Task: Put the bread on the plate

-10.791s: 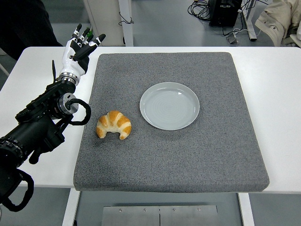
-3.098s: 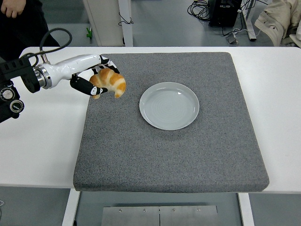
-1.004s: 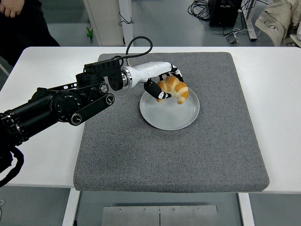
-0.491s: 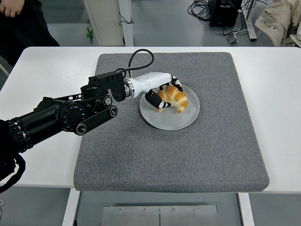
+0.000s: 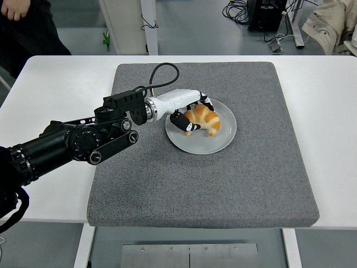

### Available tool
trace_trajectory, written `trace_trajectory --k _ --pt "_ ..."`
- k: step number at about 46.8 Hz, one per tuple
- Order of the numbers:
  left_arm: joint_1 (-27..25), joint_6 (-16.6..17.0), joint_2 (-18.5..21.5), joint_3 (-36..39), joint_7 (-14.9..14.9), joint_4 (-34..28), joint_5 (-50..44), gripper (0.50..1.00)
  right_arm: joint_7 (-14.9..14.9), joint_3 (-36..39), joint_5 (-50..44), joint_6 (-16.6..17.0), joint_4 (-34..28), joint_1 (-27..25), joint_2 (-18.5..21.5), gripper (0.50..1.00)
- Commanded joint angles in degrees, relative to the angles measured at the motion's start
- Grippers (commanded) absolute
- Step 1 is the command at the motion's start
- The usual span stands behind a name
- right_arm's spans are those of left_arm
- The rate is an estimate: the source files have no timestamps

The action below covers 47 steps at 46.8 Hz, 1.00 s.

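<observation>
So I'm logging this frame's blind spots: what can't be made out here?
Head view only:
- Whether the croissant rests on the plate: the left hand covers its near side.
- Plate's upper-left rim: under the hand.
- Right arm: outside the frame.
- Person at top left: cut off by the edge.

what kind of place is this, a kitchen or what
Probably a robotics lab, not a kitchen: the white table carries a grey foam mat, cables trail on the floor behind, and a person stands watching.
</observation>
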Motion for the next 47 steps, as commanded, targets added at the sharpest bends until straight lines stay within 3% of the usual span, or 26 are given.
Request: trace_trajectory --k 1,5,11,19,36,47 --pt "0.1 0.0 -0.1 -0.1 0.1 0.0 -0.2 0.647 0.0 0.0 0.0 0.0 0.0 0.0 0.0 1.000" --pt "0.5 0.0 -0.1 -0.1 0.2 0.0 -0.2 0.708 0.0 0.0 0.0 0.0 0.0 0.0 0.0 1.000" --pt "0.7 0.0 -0.1 -0.1 0.1 0.0 -0.2 0.840 0.0 0.0 0.0 0.0 0.0 0.0 0.0 1.000" --pt "0.8 -0.1 -0.1 -0.3 0.0 -0.2 -0.9 0.951 0.0 0.0 0.0 0.0 0.0 0.0 0.0 1.000" --pt "-0.3 -0.9 2.2 -2.1 -0.5 -0.8 -15.7 0.969 0.0 0.0 0.0 0.1 0.0 0.0 0.0 1.000" --pt "-0.1 -4.7 2.8 -7.2 -0.6 -0.9 -26.2 0.969 0.0 0.0 0.0 0.1 0.0 0.0 0.0 1.000"
